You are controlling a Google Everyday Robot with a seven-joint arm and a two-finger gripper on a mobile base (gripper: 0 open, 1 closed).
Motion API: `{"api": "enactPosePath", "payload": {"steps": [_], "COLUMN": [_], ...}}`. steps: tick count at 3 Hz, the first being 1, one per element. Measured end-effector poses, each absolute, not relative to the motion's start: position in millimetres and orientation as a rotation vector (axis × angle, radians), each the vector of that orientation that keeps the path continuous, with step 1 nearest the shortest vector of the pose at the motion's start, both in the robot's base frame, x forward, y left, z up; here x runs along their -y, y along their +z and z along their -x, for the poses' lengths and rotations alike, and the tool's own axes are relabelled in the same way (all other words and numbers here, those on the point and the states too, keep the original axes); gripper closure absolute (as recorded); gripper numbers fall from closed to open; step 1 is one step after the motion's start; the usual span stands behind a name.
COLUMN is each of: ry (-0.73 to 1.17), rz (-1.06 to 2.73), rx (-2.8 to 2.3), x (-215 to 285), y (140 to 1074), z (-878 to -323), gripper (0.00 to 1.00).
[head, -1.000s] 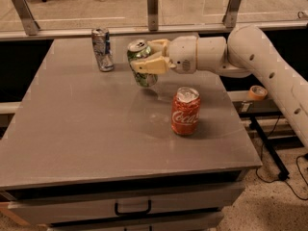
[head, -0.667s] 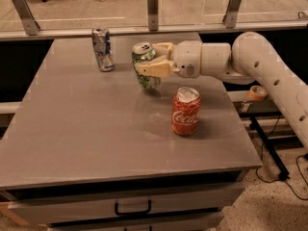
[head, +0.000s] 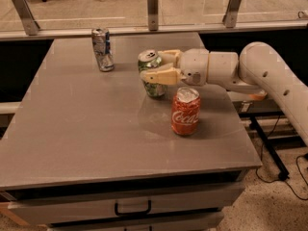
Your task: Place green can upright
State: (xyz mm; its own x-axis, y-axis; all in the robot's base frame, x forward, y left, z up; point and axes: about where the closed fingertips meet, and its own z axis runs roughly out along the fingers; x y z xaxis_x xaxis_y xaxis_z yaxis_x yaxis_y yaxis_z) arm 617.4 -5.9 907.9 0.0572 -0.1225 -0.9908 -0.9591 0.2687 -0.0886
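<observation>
The green can [head: 153,86] is pale green and silver with its silver top and pull tab facing up. It stands upright, or nearly so, at the middle back of the grey table [head: 86,129], and its base seems to touch the tabletop. My gripper [head: 150,66] reaches in from the right. Its cream fingers [head: 161,76] are opening around the can's upper half, one in front and one behind.
A red Coca-Cola can [head: 186,111] stands upright just in front and to the right of the green can, under my wrist. A crushed silver-and-blue can [head: 102,48] stands at the back left. A rail with metal posts [head: 152,8] runs behind the table.
My gripper has moved the green can a little to the right and downward, toward the tabletop. The two other cans have not moved.
</observation>
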Motion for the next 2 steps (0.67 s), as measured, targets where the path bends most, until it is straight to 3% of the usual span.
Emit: {"api": "enactPosePath", "payload": {"steps": [1, 2], "ry": [0.888, 0.883], "rz": [1.111, 1.117], "rx": [-1.373, -1.393], "x": [13.4, 17.8], "y": [907.5, 908.2], "z": [-611.8, -609.1], "gripper": [0.0, 0.0]}}
